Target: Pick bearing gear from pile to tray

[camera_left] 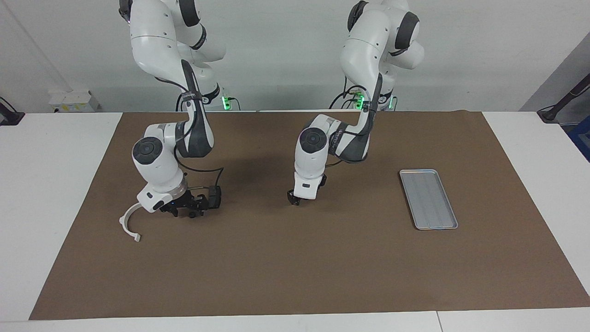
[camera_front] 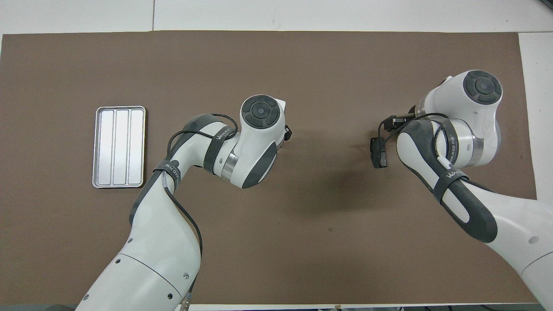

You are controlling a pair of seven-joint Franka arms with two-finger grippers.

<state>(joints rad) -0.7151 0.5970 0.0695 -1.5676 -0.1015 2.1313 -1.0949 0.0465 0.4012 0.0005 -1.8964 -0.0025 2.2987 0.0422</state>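
Note:
The white curved arc (camera_left: 128, 223) of the pile lies on the brown mat toward the right arm's end of the table. My right gripper (camera_left: 184, 212) is down low right beside the arc, over the spot where the pile's dark parts lie. Those parts and any bearing gear are hidden under it. In the overhead view the right wrist (camera_front: 466, 116) covers part of the gripper and the whole pile. My left gripper (camera_left: 293, 199) hangs low over the bare mat at mid-table and also shows in the overhead view (camera_front: 287, 134). The silver tray (camera_left: 428, 199) lies empty toward the left arm's end and shows in the overhead view (camera_front: 120, 147).
The brown mat (camera_left: 295, 267) covers most of the white table. A black camera box (camera_left: 213, 195) on a cable hangs at the right wrist.

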